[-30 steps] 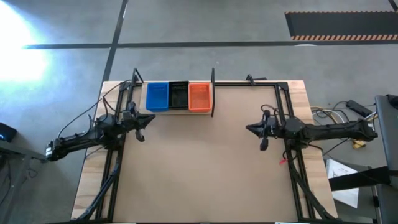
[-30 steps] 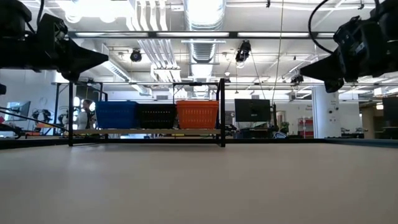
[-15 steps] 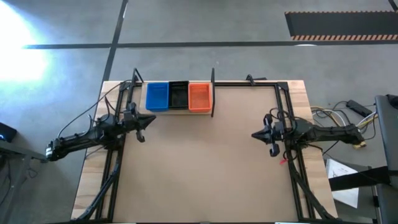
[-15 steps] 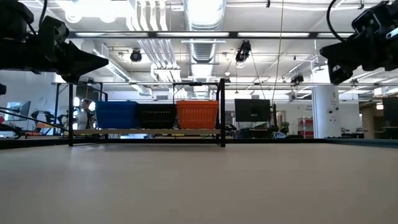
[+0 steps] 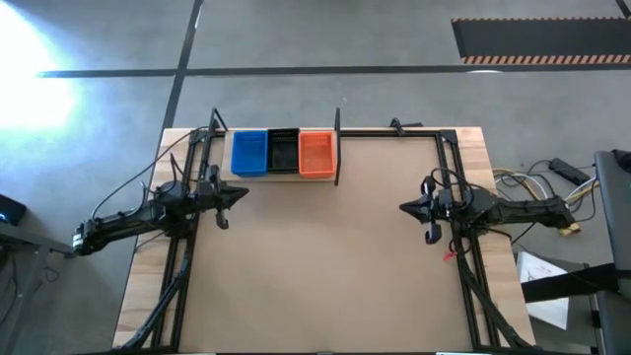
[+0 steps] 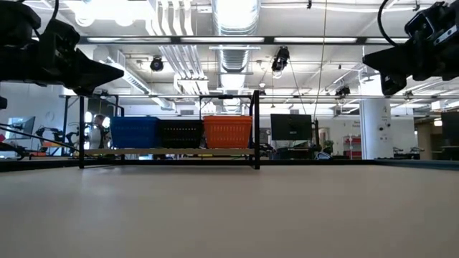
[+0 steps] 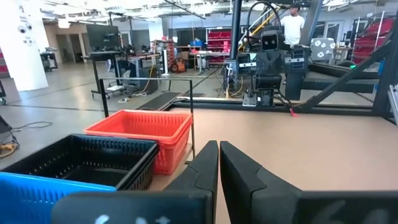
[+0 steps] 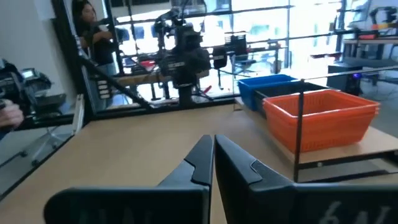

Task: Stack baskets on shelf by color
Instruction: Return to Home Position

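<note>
hovering pressed together: left gripper near baskets on shelf, right gripper well apart.

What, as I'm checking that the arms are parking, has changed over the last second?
The right gripper drew back slightly toward its table edge, shut and empty. The left gripper, also shut, barely shifted. The blue baskets, black baskets and orange baskets stayed side by side on the shelf.
</note>
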Robot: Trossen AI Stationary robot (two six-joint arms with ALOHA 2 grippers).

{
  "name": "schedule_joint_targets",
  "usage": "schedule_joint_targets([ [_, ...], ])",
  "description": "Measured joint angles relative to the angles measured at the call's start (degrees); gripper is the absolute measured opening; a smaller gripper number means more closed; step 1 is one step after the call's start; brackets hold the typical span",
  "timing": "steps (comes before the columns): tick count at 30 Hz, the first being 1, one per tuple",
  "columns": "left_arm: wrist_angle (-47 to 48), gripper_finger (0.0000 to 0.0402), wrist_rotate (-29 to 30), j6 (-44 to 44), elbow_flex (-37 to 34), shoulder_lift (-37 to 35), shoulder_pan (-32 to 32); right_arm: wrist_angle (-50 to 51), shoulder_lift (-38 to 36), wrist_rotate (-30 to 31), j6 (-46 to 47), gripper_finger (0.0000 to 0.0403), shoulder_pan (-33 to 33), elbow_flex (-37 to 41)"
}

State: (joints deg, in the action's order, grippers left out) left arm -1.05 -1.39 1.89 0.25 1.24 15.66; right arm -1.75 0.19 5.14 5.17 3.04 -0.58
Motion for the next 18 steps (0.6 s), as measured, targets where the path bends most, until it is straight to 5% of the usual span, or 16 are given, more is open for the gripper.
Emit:
schedule_joint_targets([
  [18, -1.54, 0.0, 0.02, -2.95, 0.17, 3.03, 0.0, -0.36, 0.43, 0.9, -4.76, 0.0009, -0.05, 0.0],
])
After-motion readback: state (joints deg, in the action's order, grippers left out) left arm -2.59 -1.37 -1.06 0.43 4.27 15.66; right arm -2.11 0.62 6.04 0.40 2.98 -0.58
